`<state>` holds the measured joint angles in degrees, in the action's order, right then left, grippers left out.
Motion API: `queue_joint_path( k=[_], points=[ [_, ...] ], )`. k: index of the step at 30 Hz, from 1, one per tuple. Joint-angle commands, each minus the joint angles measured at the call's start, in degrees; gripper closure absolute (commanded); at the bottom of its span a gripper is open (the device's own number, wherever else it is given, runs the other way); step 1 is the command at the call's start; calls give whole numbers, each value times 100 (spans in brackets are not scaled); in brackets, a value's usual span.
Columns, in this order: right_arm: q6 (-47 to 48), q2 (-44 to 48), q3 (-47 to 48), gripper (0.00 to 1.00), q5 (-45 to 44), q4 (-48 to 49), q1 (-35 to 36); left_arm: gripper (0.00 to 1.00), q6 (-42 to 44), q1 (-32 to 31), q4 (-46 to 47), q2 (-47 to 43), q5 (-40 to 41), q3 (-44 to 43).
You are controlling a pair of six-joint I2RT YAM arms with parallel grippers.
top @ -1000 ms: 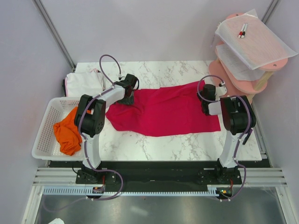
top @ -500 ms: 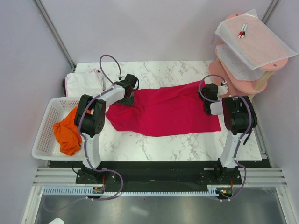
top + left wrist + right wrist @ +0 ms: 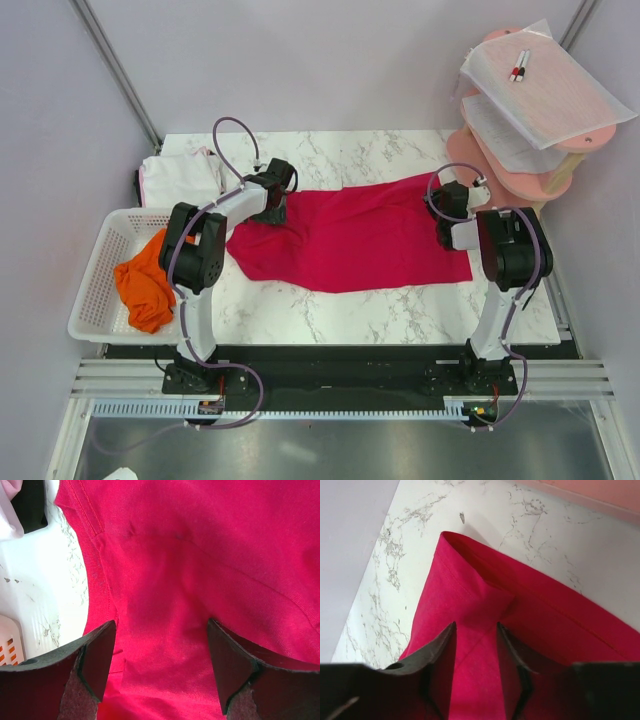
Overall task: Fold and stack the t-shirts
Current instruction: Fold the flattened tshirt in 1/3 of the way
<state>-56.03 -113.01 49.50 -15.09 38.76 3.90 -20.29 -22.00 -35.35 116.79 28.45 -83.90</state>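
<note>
A crimson-red t-shirt (image 3: 350, 240) lies spread across the marble table. My left gripper (image 3: 272, 205) hovers over its left end, jaws wide open, with flat red cloth (image 3: 200, 555) below and nothing pinched between them (image 3: 161, 625). My right gripper (image 3: 447, 205) stands over the shirt's right end. Its jaws (image 3: 476, 626) are apart and straddle a folded corner of the red cloth (image 3: 470, 595) without gripping it. A white t-shirt (image 3: 180, 175) sits folded at the back left. An orange t-shirt (image 3: 145, 280) lies crumpled in the basket.
A white mesh basket (image 3: 100, 300) stands at the table's left edge. A pink tiered shelf (image 3: 530, 150) with thin paper sheets is at the back right. A black object (image 3: 30, 505) lies beside the red shirt's left end. Walls close in on both sides.
My right gripper has opened and let go of the red shirt's right end, which now lies on the table. The left arm has not moved.
</note>
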Motion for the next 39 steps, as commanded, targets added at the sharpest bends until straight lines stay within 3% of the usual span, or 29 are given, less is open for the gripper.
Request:
queue_joint_path(
  k=[1,7,14,39],
  points=[
    [13,-309,315,61,50,219,-21,20,113,-24,143,-51,214,75],
    [75,-590,491,87,182,386,-30,20,131,-24,134,-69,258,102],
    [180,-538,544,99,156,404,-56,20,122,-24,125,-69,267,128],
    [382,578,-142,100,296,624,-91,21,17,-24,134,63,249,234]
  ],
)
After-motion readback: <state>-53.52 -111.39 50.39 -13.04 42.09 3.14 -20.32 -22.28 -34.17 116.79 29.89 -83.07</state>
